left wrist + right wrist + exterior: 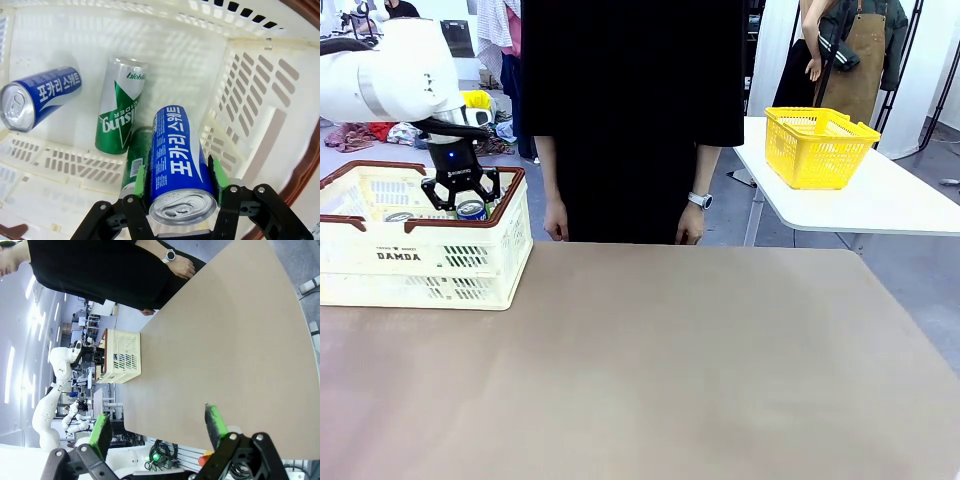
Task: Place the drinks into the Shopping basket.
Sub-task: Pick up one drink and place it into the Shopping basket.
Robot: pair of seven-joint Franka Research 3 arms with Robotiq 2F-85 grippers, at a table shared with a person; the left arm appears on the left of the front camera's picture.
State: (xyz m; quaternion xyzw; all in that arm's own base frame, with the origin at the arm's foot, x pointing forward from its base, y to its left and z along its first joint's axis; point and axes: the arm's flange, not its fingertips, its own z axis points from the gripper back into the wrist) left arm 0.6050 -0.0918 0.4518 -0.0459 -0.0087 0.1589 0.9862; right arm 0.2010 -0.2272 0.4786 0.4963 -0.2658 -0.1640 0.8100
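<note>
A: Left wrist view: a blue-and-white can is seen clamped between the green pads of the left gripper, silver top toward the camera, inside the Shopping basket.

B: How is its long axis set against the fingers?

A: It runs along the fingers, pointing away from the wrist and down toward the basket floor. The pads are pressed on the can's two sides near its top end.

B: What lies beneath it?

A: Another green can is partly hidden just under and beside the held one. A second green can and a further blue can are lying on their sides on the floor, well clear. Whether the held can is touching the one below cannot be told.

B: And from the front view?

A: The left gripper is seen lowered over the basket's right end, with the held can at rim height.

B: The right gripper?

A: Its fingers are spread wide with nothing between them, above bare table, far from the basket. The left arm is plainly the nearer one, so release is judged to fall to it: only an opening of the pads is needed, and the can may roll against its neighbour.
</note>
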